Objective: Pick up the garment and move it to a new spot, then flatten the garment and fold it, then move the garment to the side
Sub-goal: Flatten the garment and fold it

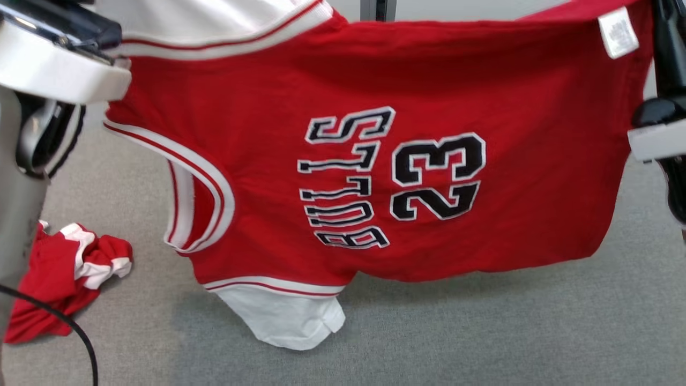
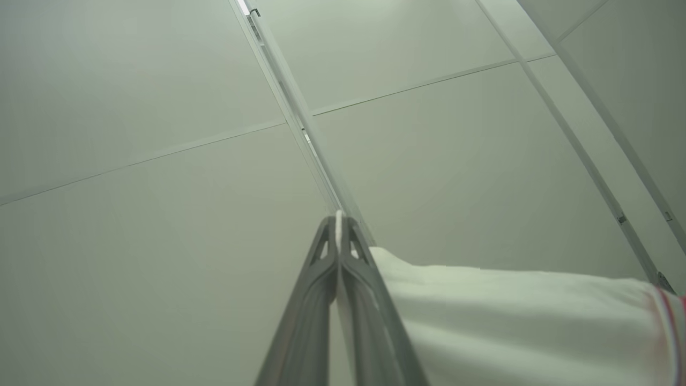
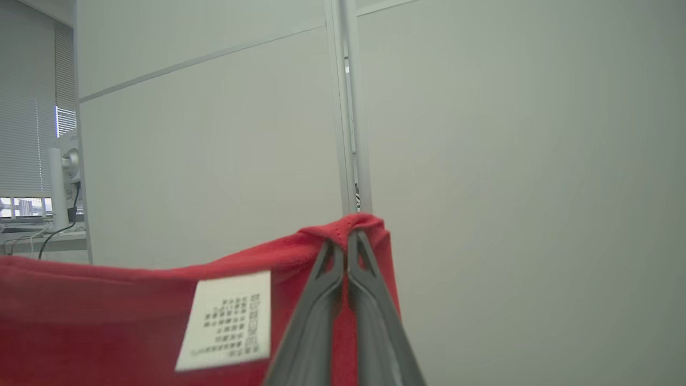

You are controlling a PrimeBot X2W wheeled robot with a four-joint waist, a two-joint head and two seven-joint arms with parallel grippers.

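Holding red Bulls jersey (image 1: 257, 96) aloft, spread sideways above grey surface (image 1: 482, 332): left hand (image 2: 338, 233) clamped tight on white sleeve edge, right hand (image 3: 347, 244) on red hem corner. Soft, light, floppy; best gripped at corners.

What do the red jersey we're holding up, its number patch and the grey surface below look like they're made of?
The jersey looks like soft matte knit, perhaps cotton or polyester: it sags and creases without shine. Its number patch seems stitched-on fabric, black with raised white edging. The grey surface looks like felt or short-pile carpet, fuzzy and matte.
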